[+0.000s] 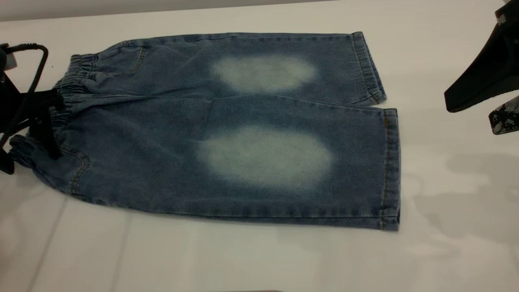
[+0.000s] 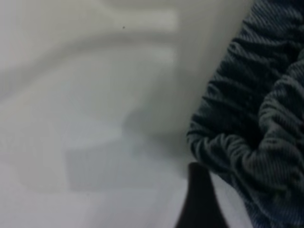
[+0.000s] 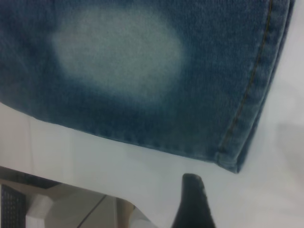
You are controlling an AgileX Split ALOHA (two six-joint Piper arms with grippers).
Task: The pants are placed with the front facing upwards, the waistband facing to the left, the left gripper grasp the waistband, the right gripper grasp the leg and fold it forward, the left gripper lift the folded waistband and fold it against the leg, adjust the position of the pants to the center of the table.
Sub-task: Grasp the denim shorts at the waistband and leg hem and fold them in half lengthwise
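Pants [image 1: 227, 129]: flat, front up, on table [image 1: 259, 259]. Left gripper [image 1: 42, 121]: at waistband [image 1: 75, 71], fingers open, whether closing unclear. Right gripper [image 1: 482, 101]: raised beyond leg hems [image 1: 391, 162], fingers partly open. Advice: pinch both layers squarely before folding.

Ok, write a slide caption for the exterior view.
Blue denim pants flat on the white table, left gripper at the waistband, right gripper hovering past the hems.

left hand [image 1: 40, 121]: black, looped black cable | right hand [image 1: 486, 81]: black (one finger [image 1: 504, 117] grey-speckled)
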